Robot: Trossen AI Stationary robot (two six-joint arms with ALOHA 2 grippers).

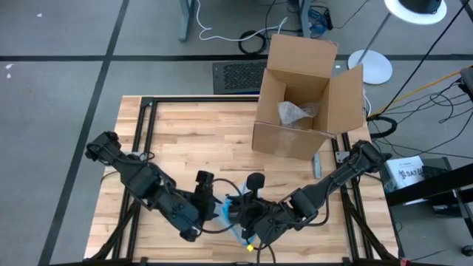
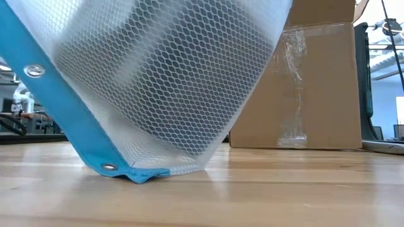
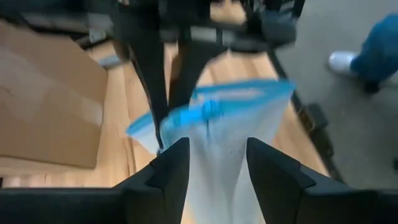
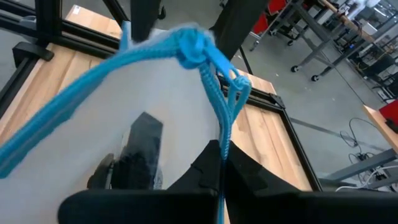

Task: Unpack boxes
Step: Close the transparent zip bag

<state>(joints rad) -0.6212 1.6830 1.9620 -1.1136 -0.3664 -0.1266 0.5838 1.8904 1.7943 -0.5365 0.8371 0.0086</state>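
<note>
With the right gripper [image 4: 221, 180] clamped on the blue edge of the pouch [image 2: 158, 82] and the left gripper [image 3: 214, 165] parted around it, unsupported sag is risked, while the box [image 1: 299, 100] stands well beyond both grippers.

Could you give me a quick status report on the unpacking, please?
Right gripper shut on pouch edge. Left gripper open around pouch. Box open at table's far side. Nothing in the way.

In the high view, the open carton [image 1: 299, 100] stands at the table's [image 1: 192, 140] upper right, holding crumpled plastic wrap [image 1: 294, 113]. The mesh pouch [image 1: 233, 214] sits at lower centre between both grippers.
</note>
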